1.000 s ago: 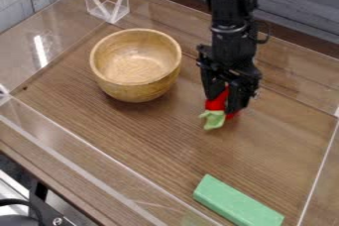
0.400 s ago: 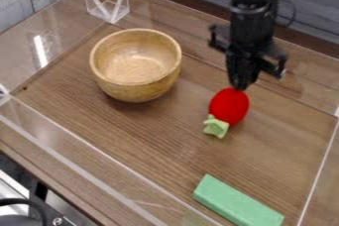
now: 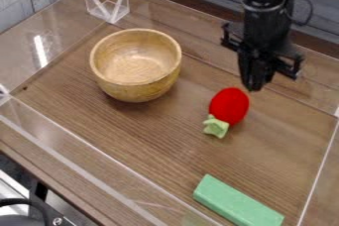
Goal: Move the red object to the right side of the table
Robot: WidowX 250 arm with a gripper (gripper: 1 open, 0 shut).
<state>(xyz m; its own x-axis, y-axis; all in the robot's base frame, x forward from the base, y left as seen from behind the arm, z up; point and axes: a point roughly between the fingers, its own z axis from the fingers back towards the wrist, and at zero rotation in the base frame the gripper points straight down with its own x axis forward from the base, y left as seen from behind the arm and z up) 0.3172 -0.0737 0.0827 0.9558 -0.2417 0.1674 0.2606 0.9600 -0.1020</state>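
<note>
The small rounded bright red strawberry-like toy lies on its side on the brown wood-grain tabletop, its light green leafy cap pointing toward the near edge. Taking the round light wooden bowl as the landmark, the toy sits to the bowl's right and a little nearer the camera, clearly apart from it.

The black robot arm's gripper hangs above and to the right of the toy, farther from the bowl than the toy is, pointing almost straight down. It has nothing in its grasp: the toy rests free on the tabletop, with a visible gap between it and the fingertips. The jaws appear close together, but from this angle I cannot tell whether they are fully shut or slightly parted.

A flat green rectangular block lies well to the bowl's lower right, near the front clear acrylic wall. Behind the bowl, a small clear folded stand sits at the far left.
</note>
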